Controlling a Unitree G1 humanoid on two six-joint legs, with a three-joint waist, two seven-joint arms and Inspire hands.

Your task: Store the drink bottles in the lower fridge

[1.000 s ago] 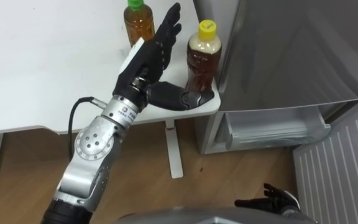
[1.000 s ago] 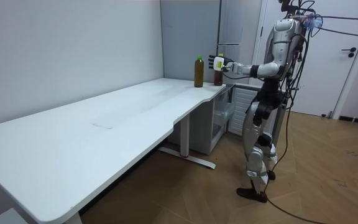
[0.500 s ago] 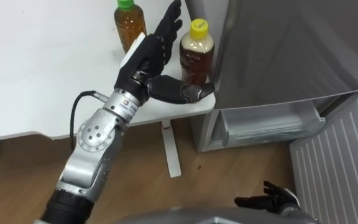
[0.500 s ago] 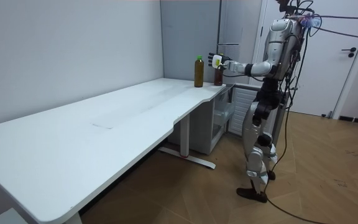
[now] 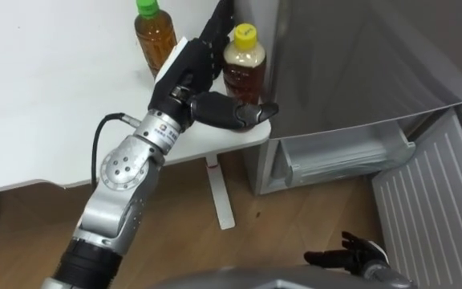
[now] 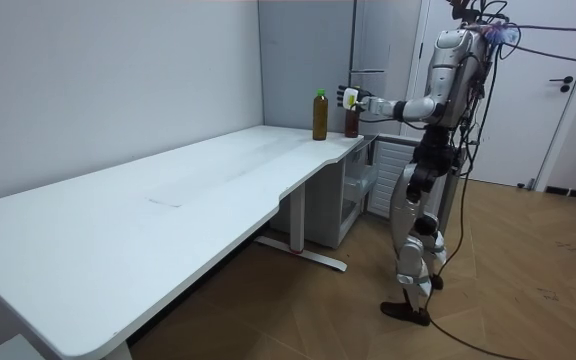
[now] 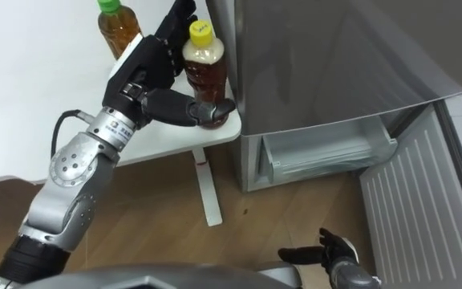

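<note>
Two drink bottles stand at the white table's [image 5: 54, 104] corner by the fridge. The amber one with a yellow cap [image 5: 243, 68] [image 7: 207, 68] is nearest the fridge; the one with a green cap [image 5: 152, 36] [image 7: 119, 28] is to its left. My left hand [image 5: 191, 76] [image 7: 147, 64] is open at the yellow-capped bottle, fingers straight up along its left side and thumb stretched across its lower front. My right hand [image 5: 351, 258] [image 7: 327, 255] hangs low at the bottom right, fingers relaxed. The lower fridge compartment [image 5: 343, 160] stands open.
The grey upper fridge body [image 5: 359, 56] rises right beside the yellow-capped bottle. The lower door [image 5: 431, 209] is swung out at the right over the wood floor. In the room view I stand at the table's end [image 6: 338, 150] facing the fridge.
My left hand has moved in on the yellow-capped bottle: the thumb now lies across its front and the fingers run along its side. The eye views have shifted a little.
</note>
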